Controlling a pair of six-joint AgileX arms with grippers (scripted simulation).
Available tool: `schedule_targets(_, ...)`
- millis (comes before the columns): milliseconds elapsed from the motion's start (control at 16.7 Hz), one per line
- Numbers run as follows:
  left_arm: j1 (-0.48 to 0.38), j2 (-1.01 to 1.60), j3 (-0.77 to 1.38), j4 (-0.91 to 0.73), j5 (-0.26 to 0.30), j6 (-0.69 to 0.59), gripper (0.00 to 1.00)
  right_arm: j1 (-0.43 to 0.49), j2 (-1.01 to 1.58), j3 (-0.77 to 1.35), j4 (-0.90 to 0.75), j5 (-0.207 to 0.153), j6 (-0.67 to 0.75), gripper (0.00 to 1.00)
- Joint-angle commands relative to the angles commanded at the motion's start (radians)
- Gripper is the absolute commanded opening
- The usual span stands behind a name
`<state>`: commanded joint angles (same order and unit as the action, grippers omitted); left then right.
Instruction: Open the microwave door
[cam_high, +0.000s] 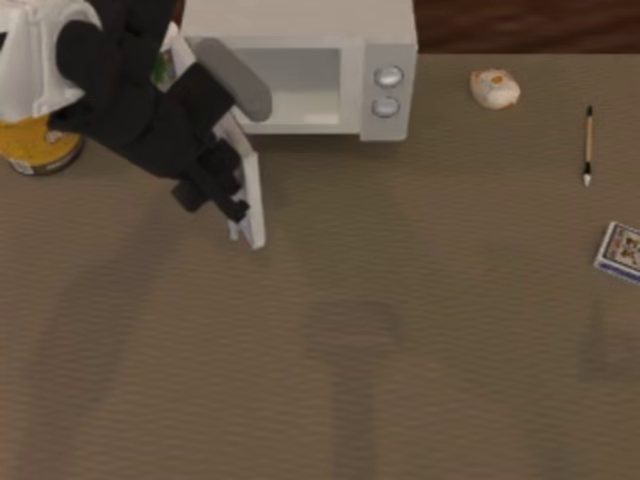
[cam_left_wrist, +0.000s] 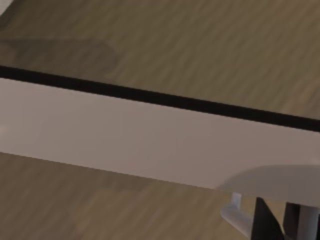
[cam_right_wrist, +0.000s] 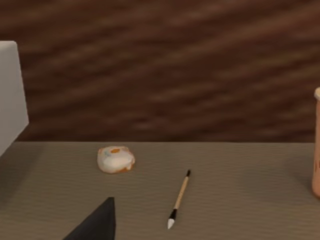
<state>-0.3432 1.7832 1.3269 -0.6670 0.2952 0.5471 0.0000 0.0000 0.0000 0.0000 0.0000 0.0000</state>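
White microwave door (cam_high: 251, 190) stands swung wide from the microwave (cam_high: 300, 60), left gripper (cam_high: 228, 200) against its free edge to lever it, finger state indiscernible.

You see the microwave (cam_high: 300, 70) at the counter's (cam_high: 400, 330) rear, its cavity exposed. The microwave door (cam_high: 250, 195) stands swung out toward the front. The left gripper (cam_high: 225, 195) sits against the door's outer edge. A brush (cam_high: 588, 146) lies far right.

No lettering, labels, brands or numbers can be read anywhere.
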Motion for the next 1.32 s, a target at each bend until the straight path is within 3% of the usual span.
schedule_targets(1320,0.0,0.0,0.0,0.0,0.0,0.001,0.0,0.0,0.0,0.0,0.0,0.0,0.0,1.0)
